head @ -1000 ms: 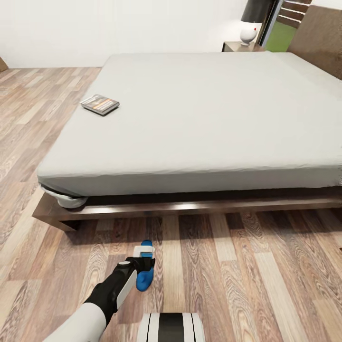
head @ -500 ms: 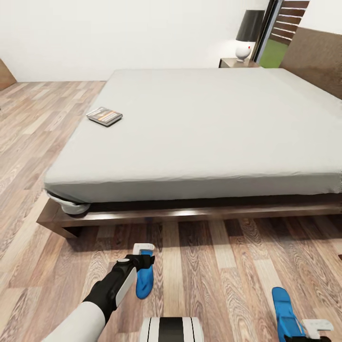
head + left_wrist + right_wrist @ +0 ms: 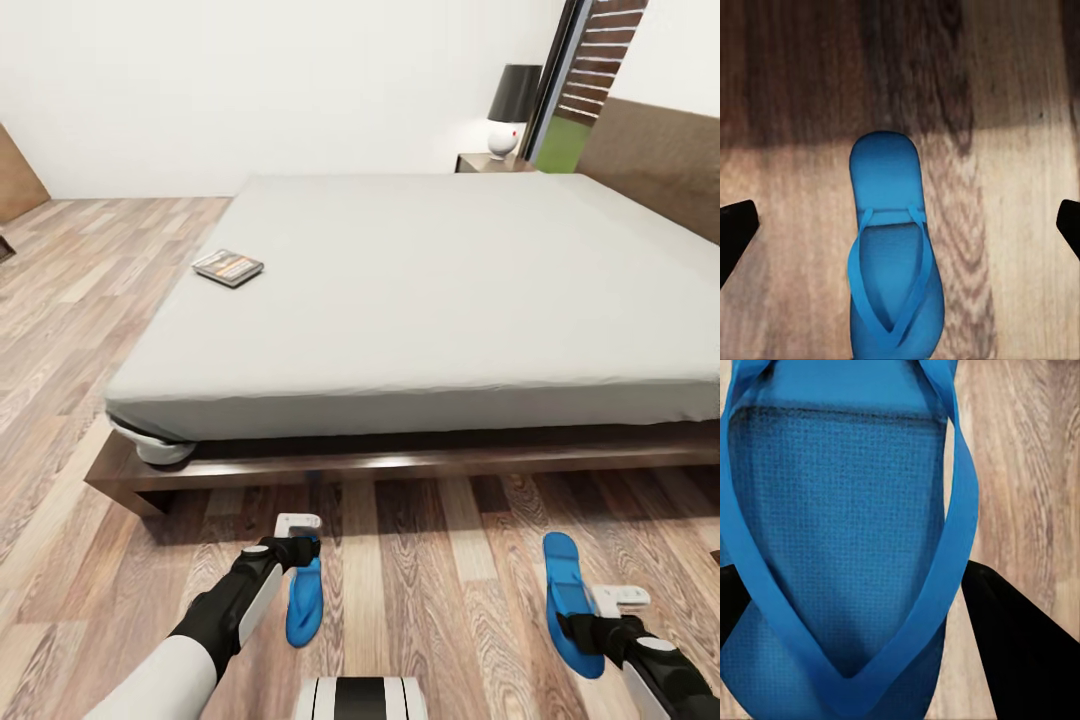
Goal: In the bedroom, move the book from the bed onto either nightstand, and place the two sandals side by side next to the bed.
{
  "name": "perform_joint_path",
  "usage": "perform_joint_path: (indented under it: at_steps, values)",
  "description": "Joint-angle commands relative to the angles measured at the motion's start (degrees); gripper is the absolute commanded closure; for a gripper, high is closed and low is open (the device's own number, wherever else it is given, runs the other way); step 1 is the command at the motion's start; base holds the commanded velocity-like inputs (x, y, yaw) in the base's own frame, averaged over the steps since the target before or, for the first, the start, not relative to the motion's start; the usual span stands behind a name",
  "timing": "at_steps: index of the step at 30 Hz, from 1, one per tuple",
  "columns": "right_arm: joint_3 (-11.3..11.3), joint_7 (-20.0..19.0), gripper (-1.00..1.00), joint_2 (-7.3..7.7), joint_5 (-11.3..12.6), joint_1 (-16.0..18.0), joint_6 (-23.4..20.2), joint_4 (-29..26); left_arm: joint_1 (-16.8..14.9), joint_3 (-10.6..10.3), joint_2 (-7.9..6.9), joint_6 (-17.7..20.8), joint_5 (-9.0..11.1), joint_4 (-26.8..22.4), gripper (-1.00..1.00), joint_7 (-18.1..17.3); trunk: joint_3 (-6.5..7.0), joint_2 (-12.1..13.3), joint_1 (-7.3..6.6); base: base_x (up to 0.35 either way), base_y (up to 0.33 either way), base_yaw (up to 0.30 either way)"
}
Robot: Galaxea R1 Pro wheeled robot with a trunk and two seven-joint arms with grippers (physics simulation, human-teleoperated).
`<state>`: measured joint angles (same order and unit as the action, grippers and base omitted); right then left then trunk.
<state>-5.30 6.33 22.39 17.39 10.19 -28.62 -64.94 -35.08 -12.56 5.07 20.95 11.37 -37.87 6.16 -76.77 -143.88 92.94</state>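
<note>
Wood floor (image 3: 430,560) lower frame | left gripper (image 3: 297,535) jaws wide over left sandal (image 3: 303,603) | right gripper (image 3: 600,615) jaws holding right sandal (image 3: 568,600) | book (image 3: 228,267) on bed (image 3: 440,290), upper left

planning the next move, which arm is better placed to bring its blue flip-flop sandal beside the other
Right, probably. The right gripper grips its blue flip-flop sandal, while the left gripper hangs open over the other blue sandal, flat on the wood-plank floor.

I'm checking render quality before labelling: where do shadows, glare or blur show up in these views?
Head view: a dark shadow lies under the grey-mattressed bed, with a bright glare streak on its brown frame. Left wrist view: a shadow band crosses the wood-plank floor beyond the blue flip-flop sandal. Right wrist view: the other blue sandal is close, coarse-grained.
</note>
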Motion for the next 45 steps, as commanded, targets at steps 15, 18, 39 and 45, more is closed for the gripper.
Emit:
perform_joint_path:
  at_steps: [15, 18, 39, 45]
  values:
    - [-0.82, 0.1, 1.0, -3.72, 0.15, 11.38, 0.9, 15.59, 0.02, -0.18, -0.5, 1.38, 0.76, -0.34, -1.0, 0.48, 3.28, 0.18, -0.39, 0.0, 0.0, 0.0]
    - [-2.08, 0.16, 1.0, -3.75, -1.05, 11.42, 0.45, 15.62, -0.01, -0.23, -0.5, 1.72, 0.7, -0.32, -1.0, 0.51, 3.28, 0.18, -0.39, 0.0, 0.0, 0.0]
    - [-7.04, 0.27, 1.0, -3.76, -4.26, 11.43, -1.5, 15.63, -0.06, 0.78, -0.87, 3.22, 0.67, -0.38, -1.0, 0.43, 3.28, 0.18, -0.39, 0.0, 0.116, 0.0]
    - [-7.02, 0.46, 1.0, -3.76, -4.29, 11.43, -1.52, 15.63, -0.07, 0.78, -0.86, 3.22, 0.67, -0.4, -1.0, 0.44, 3.28, 0.18, -0.39, 0.0, 0.276, 0.001]
